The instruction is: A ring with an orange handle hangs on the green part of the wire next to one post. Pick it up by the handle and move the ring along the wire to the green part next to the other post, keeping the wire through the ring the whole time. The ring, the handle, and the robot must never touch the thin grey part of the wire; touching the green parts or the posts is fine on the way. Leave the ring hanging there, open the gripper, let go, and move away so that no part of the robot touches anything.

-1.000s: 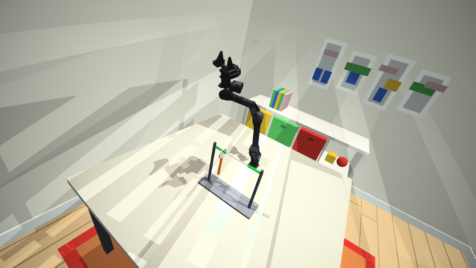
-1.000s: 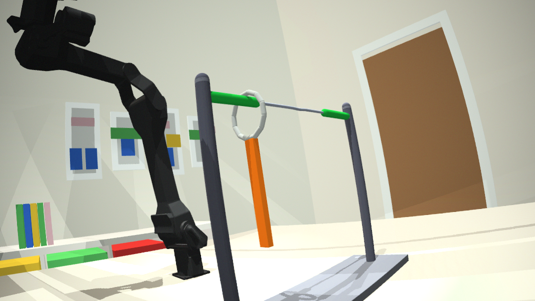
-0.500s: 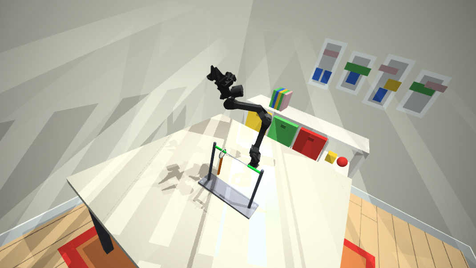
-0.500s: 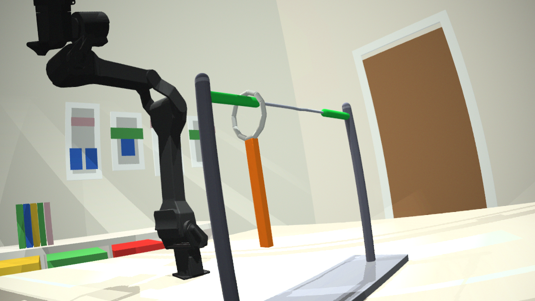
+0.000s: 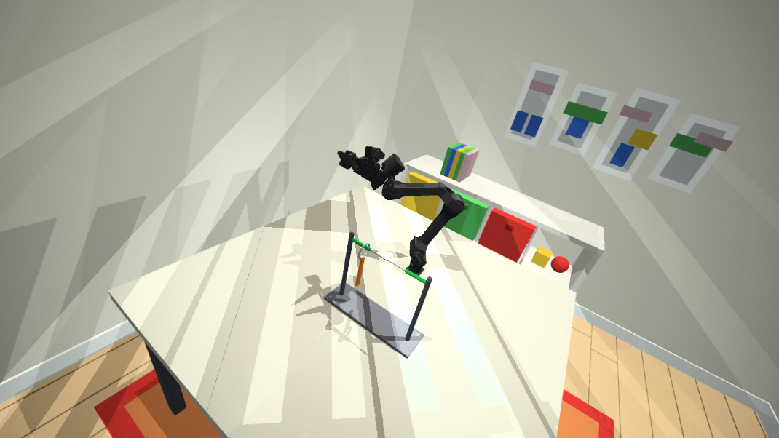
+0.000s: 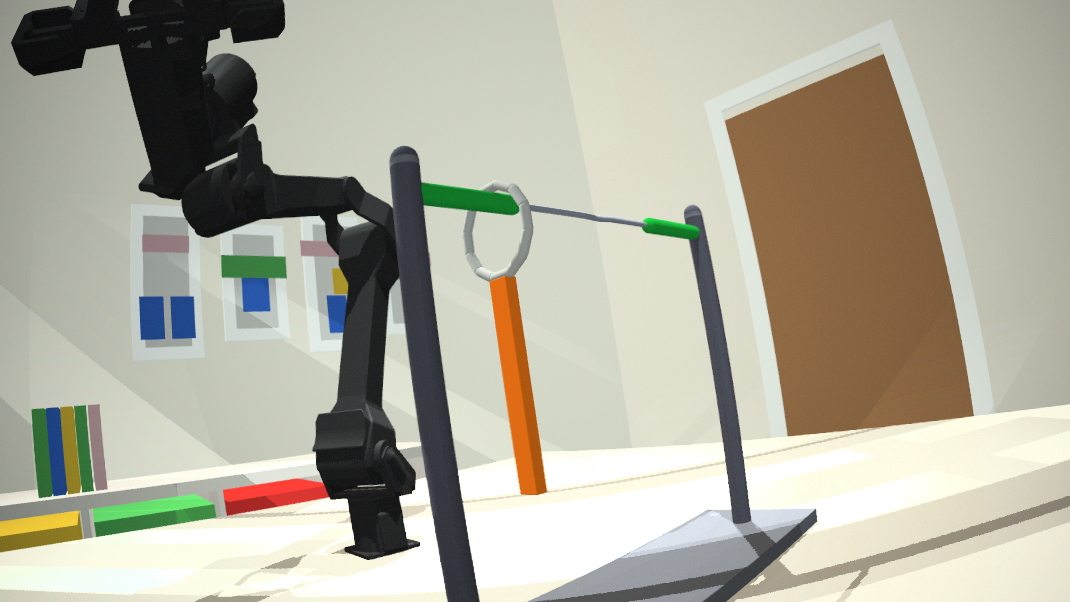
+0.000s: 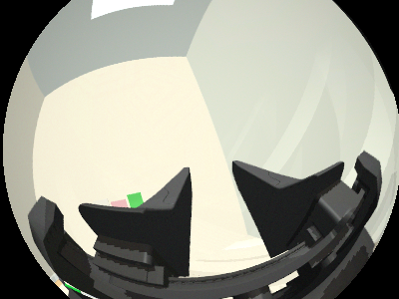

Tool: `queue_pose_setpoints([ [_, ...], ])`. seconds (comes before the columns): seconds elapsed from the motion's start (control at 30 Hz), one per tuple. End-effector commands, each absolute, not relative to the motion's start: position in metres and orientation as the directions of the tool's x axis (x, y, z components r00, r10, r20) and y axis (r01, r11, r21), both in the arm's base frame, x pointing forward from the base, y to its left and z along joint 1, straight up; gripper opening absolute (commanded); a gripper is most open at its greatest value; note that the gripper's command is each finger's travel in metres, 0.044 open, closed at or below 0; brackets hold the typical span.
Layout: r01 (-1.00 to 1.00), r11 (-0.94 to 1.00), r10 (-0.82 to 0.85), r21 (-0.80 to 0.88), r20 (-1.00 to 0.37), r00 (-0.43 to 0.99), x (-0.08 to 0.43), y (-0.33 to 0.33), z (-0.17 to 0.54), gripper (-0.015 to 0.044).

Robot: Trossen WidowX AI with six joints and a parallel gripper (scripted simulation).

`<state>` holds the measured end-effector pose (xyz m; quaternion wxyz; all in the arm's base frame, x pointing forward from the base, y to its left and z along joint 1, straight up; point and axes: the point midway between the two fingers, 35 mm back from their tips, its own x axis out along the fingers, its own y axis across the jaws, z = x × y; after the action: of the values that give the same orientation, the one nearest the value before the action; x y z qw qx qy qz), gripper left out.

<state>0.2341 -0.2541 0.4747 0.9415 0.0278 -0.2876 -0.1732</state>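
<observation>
Ring [image 6: 496, 229] hung on the green sleeve [image 6: 469, 199] by the near post [image 6: 428, 359], handle [image 6: 517, 385] straight down, untouched. Gripper [image 7: 211, 183] high, well apart, aimed away; fingers partly closed, nothing between them. Presumably narrowed to fit the handle. Grasp not begun.
</observation>
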Motion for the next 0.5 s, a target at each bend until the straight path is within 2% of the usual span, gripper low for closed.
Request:
queue_pose_setpoints([
  [0.0,0.300,0.940,-0.340,0.160,0.434,0.834,0.241,-0.232,0.437,0.0160],
  [0.47,0.225,0.954,-0.242,0.196,0.065,0.968,0.243,-0.153,0.280,0.0160],
])
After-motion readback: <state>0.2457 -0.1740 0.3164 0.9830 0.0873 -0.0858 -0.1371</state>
